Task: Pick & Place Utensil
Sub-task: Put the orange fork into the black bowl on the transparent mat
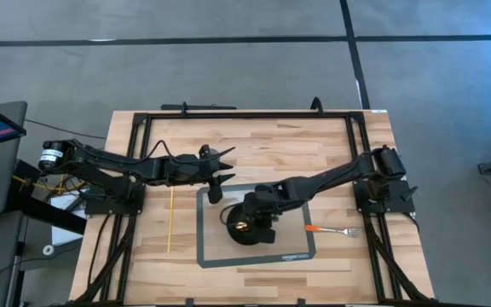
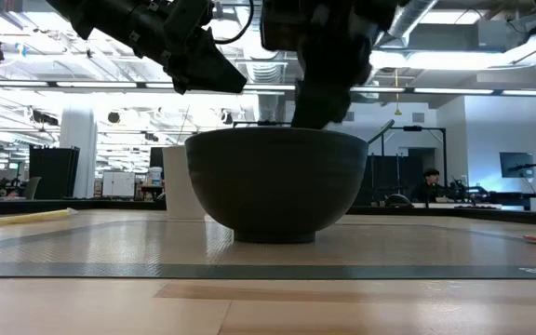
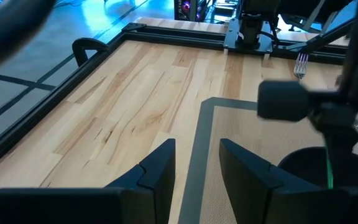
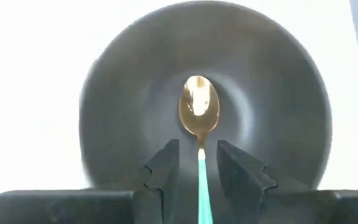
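Right gripper [image 4: 197, 163] hangs directly over the dark bowl [image 1: 250, 225] on the grey mat [image 1: 214, 252], pointing down into it. The spoon [image 4: 198, 115], gold head and green handle, runs between the 2 fingers with its head low over the bowl's floor; the jaws stand narrowly apart on either side of the handle, and I cannot tell whether the pads are pressing on it or have let go. Judged step: placing the spoon in the bowl. To do it well, keep the head centred over the floor, lower until it touches or nearly so, then open just enough to free the handle and lift straight up, clear of the rim. Left gripper [image 1: 222, 162] waits above the mat's far-left corner, higher than the bowl and clear of it, jaws open and empty. A fork [image 1: 334, 230] with an orange handle lies on the table right of the mat.
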You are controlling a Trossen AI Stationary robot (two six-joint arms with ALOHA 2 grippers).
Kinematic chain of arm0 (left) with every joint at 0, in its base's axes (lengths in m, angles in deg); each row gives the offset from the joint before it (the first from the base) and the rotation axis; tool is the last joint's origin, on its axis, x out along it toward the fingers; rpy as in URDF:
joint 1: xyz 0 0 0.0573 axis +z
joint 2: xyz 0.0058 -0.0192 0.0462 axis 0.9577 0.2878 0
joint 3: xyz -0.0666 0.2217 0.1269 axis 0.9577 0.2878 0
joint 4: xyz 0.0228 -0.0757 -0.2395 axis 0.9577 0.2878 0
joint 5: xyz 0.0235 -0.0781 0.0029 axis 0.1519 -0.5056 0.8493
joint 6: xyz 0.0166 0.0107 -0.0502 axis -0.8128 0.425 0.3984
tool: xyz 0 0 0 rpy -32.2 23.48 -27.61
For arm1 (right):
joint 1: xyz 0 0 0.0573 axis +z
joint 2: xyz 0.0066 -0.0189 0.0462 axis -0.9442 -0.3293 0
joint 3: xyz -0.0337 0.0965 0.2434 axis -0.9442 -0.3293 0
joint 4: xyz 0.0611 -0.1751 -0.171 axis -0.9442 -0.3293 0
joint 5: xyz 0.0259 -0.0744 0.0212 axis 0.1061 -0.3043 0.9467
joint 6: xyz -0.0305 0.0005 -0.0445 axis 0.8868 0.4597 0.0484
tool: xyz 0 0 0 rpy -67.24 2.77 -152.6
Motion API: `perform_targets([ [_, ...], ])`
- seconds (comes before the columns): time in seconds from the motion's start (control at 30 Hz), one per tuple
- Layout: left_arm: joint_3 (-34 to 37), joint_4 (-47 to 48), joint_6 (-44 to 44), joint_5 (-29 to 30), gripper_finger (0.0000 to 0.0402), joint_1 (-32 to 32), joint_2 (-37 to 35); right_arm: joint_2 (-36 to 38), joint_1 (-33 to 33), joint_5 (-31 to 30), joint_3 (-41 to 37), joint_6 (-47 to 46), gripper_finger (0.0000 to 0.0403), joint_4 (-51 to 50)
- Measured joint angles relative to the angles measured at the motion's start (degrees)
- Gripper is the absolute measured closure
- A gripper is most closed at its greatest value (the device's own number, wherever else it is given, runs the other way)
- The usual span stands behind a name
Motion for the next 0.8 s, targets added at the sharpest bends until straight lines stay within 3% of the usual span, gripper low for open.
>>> perform_targets([
  [0.27,0.00,0.00,0.01,-0.01,0.0276,-0.01,0.00,0.08,1.33,-0.07,10.94,-1.48,0.0301,-19.78],
  [0.47,0.00,0.00,0.01,-0.01,0.0276,-0.01,0.00,5.55,5.15,-1.46,12.66,-1.53,0.0301,-25.98],
  [0.67,0.00,0.17,0.01,-0.01,0.0276,-0.01,0.00,14.43,11.32,-11.07,10.24,-6.34,0.0301,-28.37],
  [0.8,0.00,0.28,0.02,-0.01,0.0276,-0.01,0.00,19.70,15.62,-19.29,3.85,-13.54,0.0301,-28.54],
])
